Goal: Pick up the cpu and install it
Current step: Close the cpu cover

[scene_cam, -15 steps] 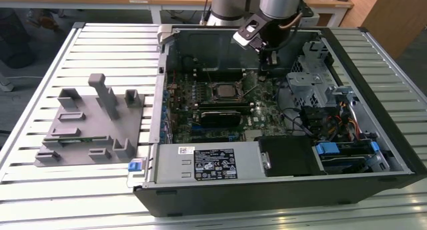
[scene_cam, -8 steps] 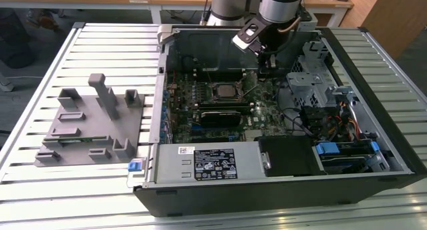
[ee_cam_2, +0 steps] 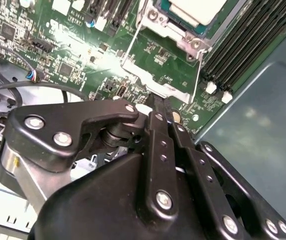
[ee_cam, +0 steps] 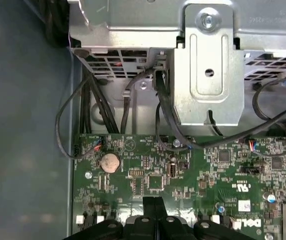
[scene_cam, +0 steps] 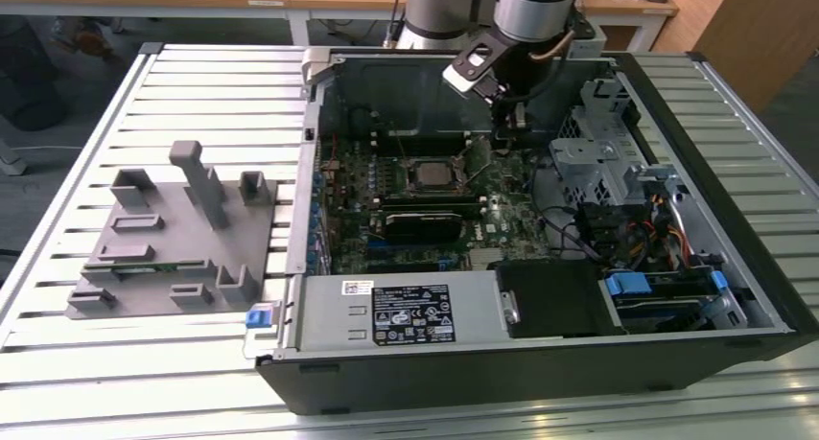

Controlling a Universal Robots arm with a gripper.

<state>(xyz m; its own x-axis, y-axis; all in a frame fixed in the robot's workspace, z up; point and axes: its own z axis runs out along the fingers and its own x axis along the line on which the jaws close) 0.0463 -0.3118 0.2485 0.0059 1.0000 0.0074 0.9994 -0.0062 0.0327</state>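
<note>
Cpu (ee_cam_2: 197, 10) sits in its socket frame (ee_cam_2: 176, 31) on the motherboard (ee_cam: 197, 172), inside the open case (scene_cam: 538, 387); I see the gripper (ee_cam_2: 160, 104) low over the board, just to the exterior view's right of the socket; fingers pressed together, gripping nothing; grey holder (scene_cam: 167, 239) lies well apart, at the exterior view's left.

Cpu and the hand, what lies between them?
In the second wrist view, the socket's metal frame and green motherboard lie between the hand and the cpu.
</note>
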